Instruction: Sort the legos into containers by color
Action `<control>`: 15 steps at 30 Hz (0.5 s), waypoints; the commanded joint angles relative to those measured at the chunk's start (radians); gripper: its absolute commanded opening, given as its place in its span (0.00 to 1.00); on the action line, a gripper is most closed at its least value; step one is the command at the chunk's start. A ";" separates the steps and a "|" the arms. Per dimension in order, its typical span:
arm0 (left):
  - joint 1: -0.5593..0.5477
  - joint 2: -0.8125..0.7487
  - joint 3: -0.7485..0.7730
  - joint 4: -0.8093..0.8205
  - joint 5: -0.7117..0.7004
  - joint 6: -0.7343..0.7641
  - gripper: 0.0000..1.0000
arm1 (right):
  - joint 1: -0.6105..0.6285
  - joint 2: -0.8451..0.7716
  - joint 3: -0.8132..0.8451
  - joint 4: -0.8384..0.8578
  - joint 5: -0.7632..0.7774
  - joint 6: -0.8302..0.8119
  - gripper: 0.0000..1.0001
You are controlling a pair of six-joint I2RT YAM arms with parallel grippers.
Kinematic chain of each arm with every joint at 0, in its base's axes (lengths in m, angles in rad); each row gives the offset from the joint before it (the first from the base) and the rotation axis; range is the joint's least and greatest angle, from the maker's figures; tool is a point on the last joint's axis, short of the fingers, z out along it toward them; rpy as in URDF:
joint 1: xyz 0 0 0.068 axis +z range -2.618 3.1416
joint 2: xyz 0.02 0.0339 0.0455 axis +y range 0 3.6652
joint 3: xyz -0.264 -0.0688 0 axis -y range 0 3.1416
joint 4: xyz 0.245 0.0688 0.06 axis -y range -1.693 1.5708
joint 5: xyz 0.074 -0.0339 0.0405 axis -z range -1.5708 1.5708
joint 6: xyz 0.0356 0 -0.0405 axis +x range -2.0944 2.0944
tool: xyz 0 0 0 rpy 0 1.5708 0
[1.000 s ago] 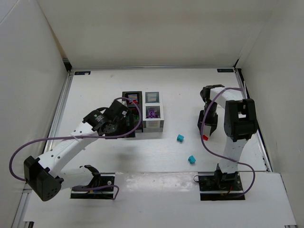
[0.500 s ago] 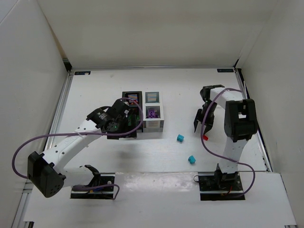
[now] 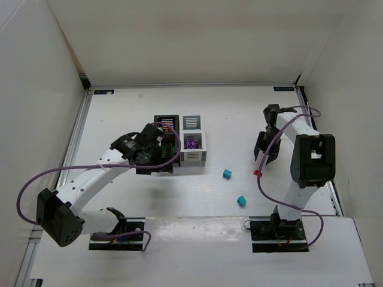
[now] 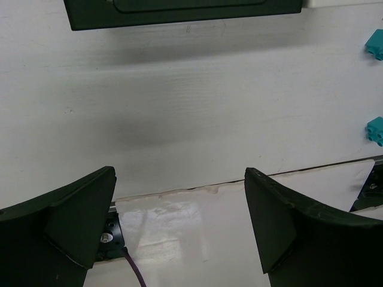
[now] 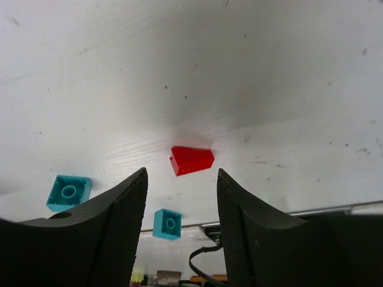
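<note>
A red brick (image 3: 258,173) lies on the table at the right; in the right wrist view it (image 5: 191,160) lies just beyond my fingertips. My right gripper (image 3: 263,156) (image 5: 182,178) is open and empty above it. Two teal bricks (image 3: 227,173) (image 3: 241,200) lie left of it, and both show in the right wrist view (image 5: 69,192) (image 5: 167,223). The four joined bins (image 3: 192,156) stand mid-table; the front white one holds purple bricks (image 3: 191,143). My left gripper (image 3: 157,153) (image 4: 179,176) is open and empty, over the table in front of the black bins.
The back black bin (image 3: 166,123) shows red pieces inside. White walls close the table on the left, back and right. A white strip runs along the near edge by the arm bases (image 3: 197,227). The two teal bricks show at the right edge of the left wrist view (image 4: 375,45) (image 4: 376,130).
My right arm has swung its elbow to the right, and its gripper shifted slightly above the red brick, which stays on the table. My left arm has barely moved.
</note>
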 commanded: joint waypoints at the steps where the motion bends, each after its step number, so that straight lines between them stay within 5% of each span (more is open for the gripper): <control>1: 0.007 -0.002 -0.007 0.021 0.018 0.009 1.00 | -0.032 0.016 0.010 0.057 -0.010 -0.068 0.54; 15: 0.013 0.046 0.004 0.030 0.032 0.011 1.00 | 0.057 0.031 -0.008 -0.049 0.045 -0.148 0.58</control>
